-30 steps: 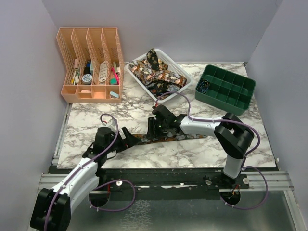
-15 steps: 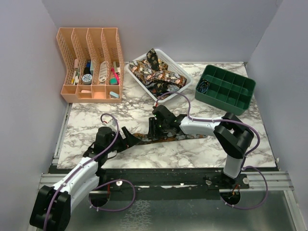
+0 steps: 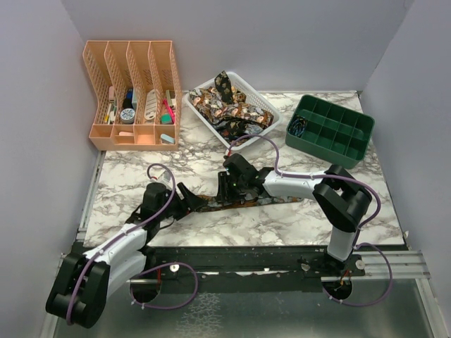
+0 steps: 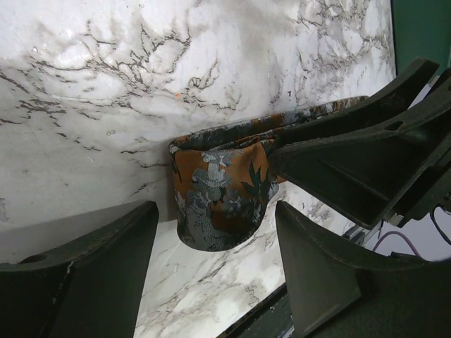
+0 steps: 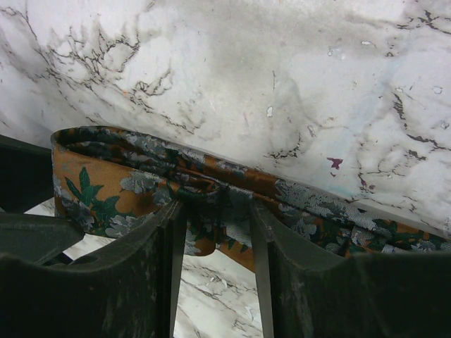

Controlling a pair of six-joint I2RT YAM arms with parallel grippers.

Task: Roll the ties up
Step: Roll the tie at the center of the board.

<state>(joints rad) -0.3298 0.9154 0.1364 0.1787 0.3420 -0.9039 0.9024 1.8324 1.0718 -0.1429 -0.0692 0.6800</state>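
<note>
The tie (image 3: 211, 202) lies flat on the marble surface (image 3: 282, 225). Its long axis runs from the left tool (image 3: 184, 201) straight on past the right tool (image 3: 225, 190) and under the right forearm. The end turned over into a loop points at the left tool and sits dead ahead of it, level with its fingertips, so this tool is nearer to where the roll starts. Its jaws stand wide, one on each side of the loop, and seem to touch neither side.

The right tool is just beyond the loop. Its jaws are narrow, and the cloth lies between them, not yet pinched.

The top view shows only a thin strip between two dark tools. The left wrist view shows the loop (image 4: 218, 197) as open and rounded, and the right wrist view shows the fabric (image 5: 134, 179) doubled over. Other ties (image 3: 225, 105) sit in the basket (image 3: 276, 121), far ahead of both tools.
</note>
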